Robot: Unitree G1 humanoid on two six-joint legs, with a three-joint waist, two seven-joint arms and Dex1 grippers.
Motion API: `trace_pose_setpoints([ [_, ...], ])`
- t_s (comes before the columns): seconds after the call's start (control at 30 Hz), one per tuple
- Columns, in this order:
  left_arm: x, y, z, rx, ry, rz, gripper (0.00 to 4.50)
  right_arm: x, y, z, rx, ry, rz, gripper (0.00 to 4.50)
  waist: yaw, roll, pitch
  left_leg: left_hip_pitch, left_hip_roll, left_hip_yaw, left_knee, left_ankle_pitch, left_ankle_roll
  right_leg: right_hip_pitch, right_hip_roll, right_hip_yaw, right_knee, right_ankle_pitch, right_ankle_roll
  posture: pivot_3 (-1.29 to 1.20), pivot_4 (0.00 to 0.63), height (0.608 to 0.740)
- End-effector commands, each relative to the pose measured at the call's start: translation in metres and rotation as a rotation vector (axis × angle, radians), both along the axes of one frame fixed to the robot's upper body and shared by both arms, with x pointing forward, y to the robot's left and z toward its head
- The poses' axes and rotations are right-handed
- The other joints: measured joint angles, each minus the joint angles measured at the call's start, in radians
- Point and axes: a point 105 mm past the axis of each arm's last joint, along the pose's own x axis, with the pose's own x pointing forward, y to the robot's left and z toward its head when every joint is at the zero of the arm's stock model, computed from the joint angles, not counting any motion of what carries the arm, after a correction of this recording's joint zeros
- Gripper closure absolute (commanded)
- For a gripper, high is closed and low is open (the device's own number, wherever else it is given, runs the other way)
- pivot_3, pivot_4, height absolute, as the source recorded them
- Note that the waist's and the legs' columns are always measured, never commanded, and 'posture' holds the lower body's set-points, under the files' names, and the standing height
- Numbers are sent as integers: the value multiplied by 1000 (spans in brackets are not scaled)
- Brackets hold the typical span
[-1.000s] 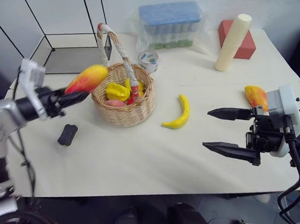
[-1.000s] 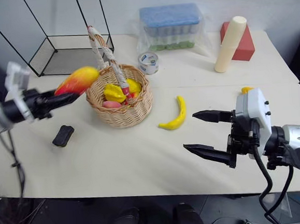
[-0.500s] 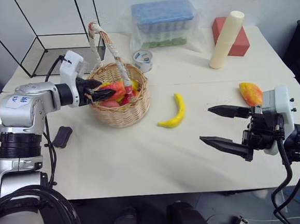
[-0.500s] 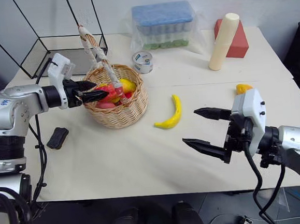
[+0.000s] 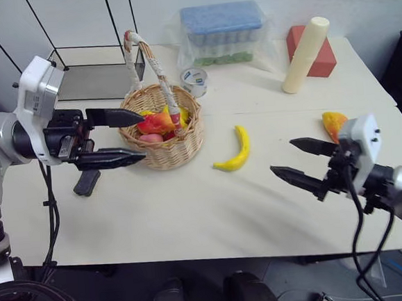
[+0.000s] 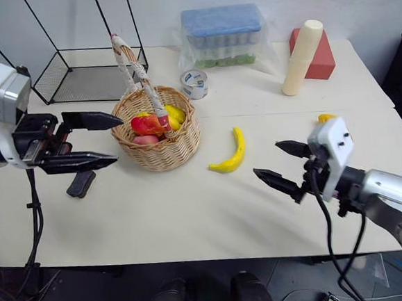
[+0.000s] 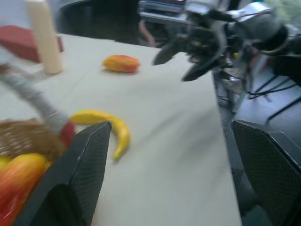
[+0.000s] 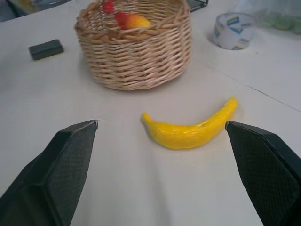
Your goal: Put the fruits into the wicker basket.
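Across the cream surface (image 5: 192, 214) we see the wicker basket (image 5: 165, 150) left of centre, already holding several fruits with a red-yellow mango (image 5: 158, 119) on top. Our left hand (image 5: 127, 137) hangs just left of the basket rim, its fingers spread and empty, and the small black block (image 5: 86, 182) lies below it. The banana (image 5: 237, 150) lies on the surface just right of the basket, and an orange-red mango (image 5: 334, 123) sits far right, behind our right hand (image 5: 301, 162), whose fingers are also spread wide and empty and point toward the banana. We judge the banana to be the next pick. Its curve could make it roll or spin away if our fingers close off-centre. On the way in, the tall arched handle (image 5: 149, 64) could catch the fruit and tip the light basket, and our left hand so near the rim could collide with the right.
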Motion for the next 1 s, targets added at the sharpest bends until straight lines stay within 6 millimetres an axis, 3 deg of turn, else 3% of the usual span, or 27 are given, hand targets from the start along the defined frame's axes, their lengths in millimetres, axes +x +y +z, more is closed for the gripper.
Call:
trace_pose_setpoints([
  [0.03,-3,-3,1,56,-72,-23,247,25,7,-9,22,72,-104,0,-2,0,0,0,0,0,0,0,0,0,0,0,0,0,0,0,150,740],
  [0.17,3,-4,-4,79,-103,-10,247,57,26,-12,99,154,-186,0,-13,0,0,-1,0,0,0,0,0,-3,0,0,2,0,0,0,150,740],
  [0.3,4,-5,-4,78,-119,-6,247,77,40,-12,151,223,-232,0,-23,1,1,-2,0,0,-1,0,0,-6,0,0,5,0,-1,0,150,740],
  [0.77,9,-2,-1,43,-154,53,247,106,67,-71,-40,406,-262,0,-31,1,1,-3,-1,1,-1,0,0,-7,0,0,6,-1,-1,0,150,740],
  [0.8,9,-2,-1,42,-154,54,184,108,67,-73,-49,400,-258,437,-31,1,1,-3,0,0,-1,0,0,-7,0,0,7,-1,-1,0,150,740],
  [1.0,13,4,1,30,-161,102,184,113,64,-68,-73,344,-259,2070,-28,1,1,-3,-1,0,0,0,0,-7,-1,0,7,-1,-1,0,150,740],
])
